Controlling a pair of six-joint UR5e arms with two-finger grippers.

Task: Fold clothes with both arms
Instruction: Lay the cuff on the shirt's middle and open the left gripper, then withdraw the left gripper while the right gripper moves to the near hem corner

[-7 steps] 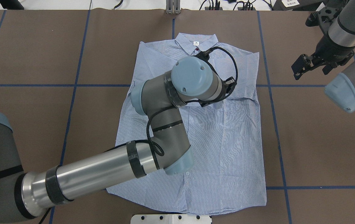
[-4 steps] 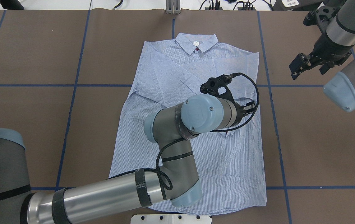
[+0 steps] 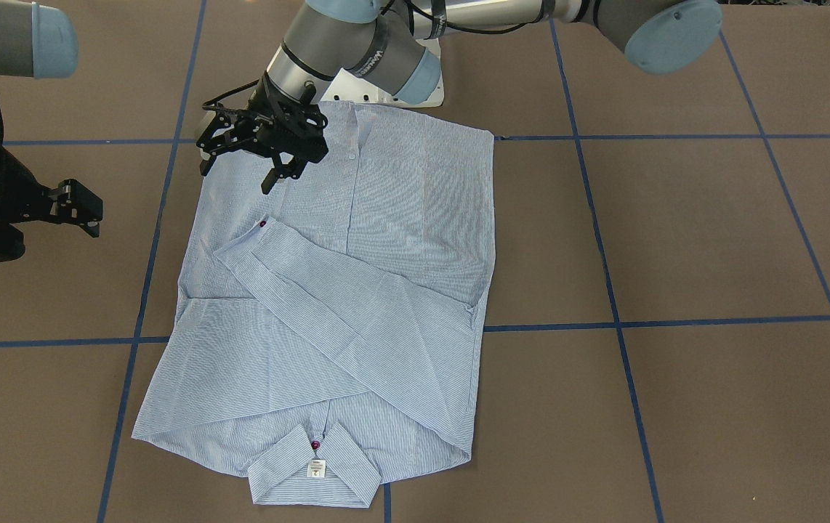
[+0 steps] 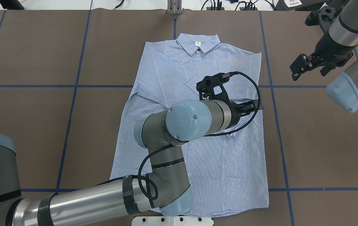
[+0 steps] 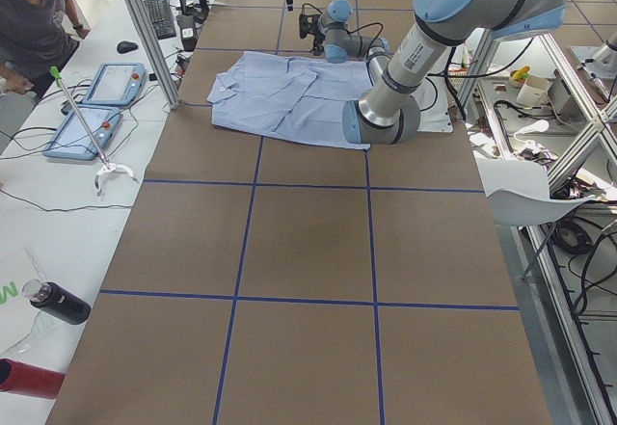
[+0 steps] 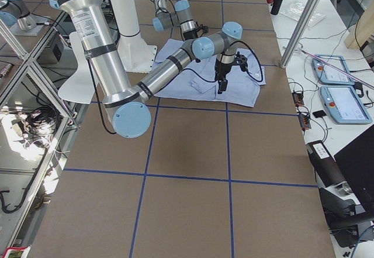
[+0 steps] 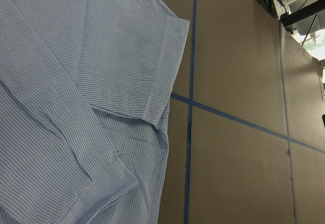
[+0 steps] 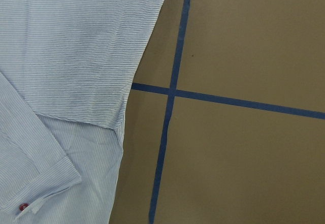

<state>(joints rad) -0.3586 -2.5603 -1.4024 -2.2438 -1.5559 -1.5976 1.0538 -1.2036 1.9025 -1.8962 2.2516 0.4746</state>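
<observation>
The left arm's black two-finger gripper (image 3: 235, 173) hovers, jaws spread and empty, over the light blue-and-white striped button-up shirt (image 4: 229, 163). The shirt lies flat mid-table with both sleeves folded across its front. Just off the shirt's edge, the right black gripper (image 4: 310, 69) hangs apart and empty.

Brown surface (image 4: 25, 125), gridded with blue tape lines (image 4: 41, 85). Spread flat across its middle, a striped shirt (image 4: 229, 163): collar (image 4: 197, 42) toward the operators' edge, hem at the robot's edge, both sleeves (image 3: 328, 305) folded across the front.
</observation>
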